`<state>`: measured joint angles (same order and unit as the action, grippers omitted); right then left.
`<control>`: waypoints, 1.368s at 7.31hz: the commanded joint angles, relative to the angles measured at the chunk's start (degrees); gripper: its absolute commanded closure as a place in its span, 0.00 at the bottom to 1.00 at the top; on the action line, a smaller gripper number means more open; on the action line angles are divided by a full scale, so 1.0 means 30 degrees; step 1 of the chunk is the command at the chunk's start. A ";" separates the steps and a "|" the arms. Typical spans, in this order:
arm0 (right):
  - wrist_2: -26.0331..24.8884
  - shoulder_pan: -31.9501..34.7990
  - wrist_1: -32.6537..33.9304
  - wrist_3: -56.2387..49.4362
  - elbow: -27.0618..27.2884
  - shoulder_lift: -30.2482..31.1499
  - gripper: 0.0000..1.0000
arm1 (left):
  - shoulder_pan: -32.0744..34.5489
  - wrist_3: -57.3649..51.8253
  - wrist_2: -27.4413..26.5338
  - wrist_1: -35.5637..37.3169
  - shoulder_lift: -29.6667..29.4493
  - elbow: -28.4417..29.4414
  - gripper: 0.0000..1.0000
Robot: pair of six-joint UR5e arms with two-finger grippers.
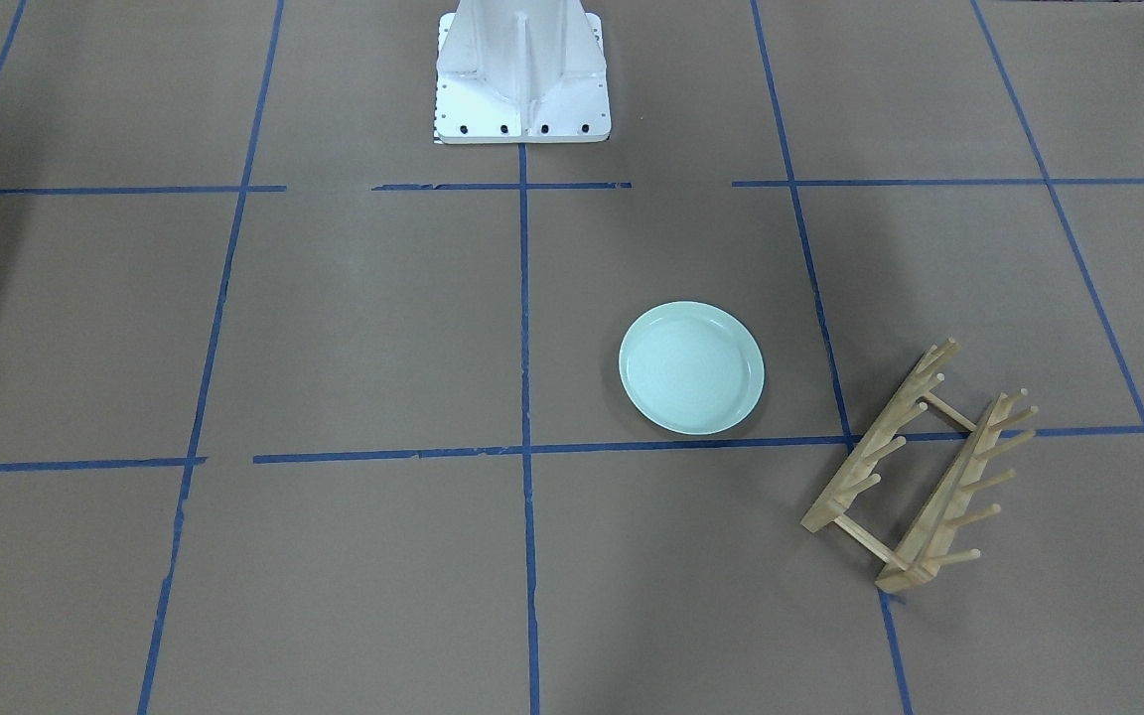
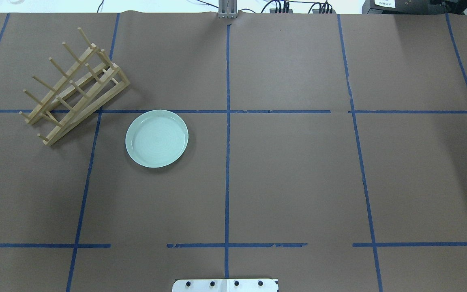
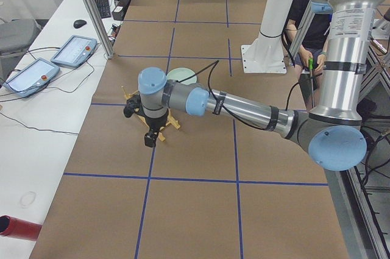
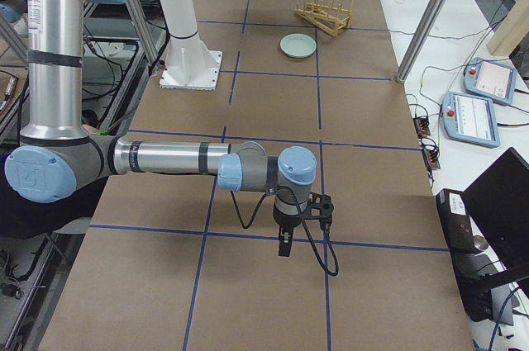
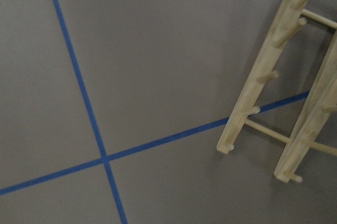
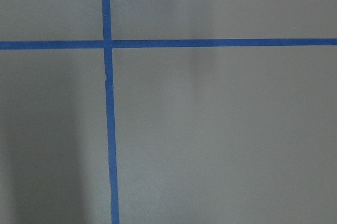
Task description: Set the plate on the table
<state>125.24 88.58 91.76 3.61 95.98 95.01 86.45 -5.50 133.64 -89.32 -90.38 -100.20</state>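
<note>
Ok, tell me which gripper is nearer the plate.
Left. The left gripper hangs near the rack, which sits next to the plate; the right gripper is far off, toward the table's opposite end.

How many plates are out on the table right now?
1. The plate lies flat on the table, just beside the wooden rack and apart from it; the rack's slots hold none.

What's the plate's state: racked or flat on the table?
Out, flat: the plate lies rim-up on the table beside the rack, not touching it.
</note>
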 commanded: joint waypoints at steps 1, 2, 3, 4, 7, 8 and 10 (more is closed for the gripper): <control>0.0000 0.0005 0.0000 -0.0001 -0.0029 0.0000 0.00 | 0.1588 -0.3512 -0.0222 -0.0140 0.2259 0.0325 0.00; 0.0000 0.0005 0.0000 -0.0001 0.0000 0.0000 0.00 | 0.1652 -0.3410 -0.0279 0.0034 0.2324 0.0383 0.00; 0.0000 0.0005 0.0000 -0.0001 0.0000 0.0000 0.00 | 0.1885 -0.3409 -0.0250 0.0064 0.2934 0.0412 0.00; 0.0000 0.0005 0.0000 0.0028 0.0000 0.0000 0.00 | 0.2438 -0.3409 -0.0250 0.0065 0.3027 0.0471 0.00; 0.0000 0.0005 0.0000 0.0028 0.0000 0.0000 0.00 | 0.2386 -0.2561 -0.0162 0.0036 0.2911 0.0471 0.00; 0.0000 0.0005 0.0000 0.0029 0.0000 0.0000 0.00 | 0.2385 -0.2560 -0.0162 0.0035 0.2881 0.0442 0.00; 0.0000 0.0005 0.0000 -0.0001 0.0000 0.0000 0.00 | 0.2385 -0.2560 -0.0133 0.0006 0.2852 0.0297 0.00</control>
<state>125.24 88.59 91.76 3.63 95.98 95.01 93.61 -13.22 133.21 -89.23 -81.77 -99.02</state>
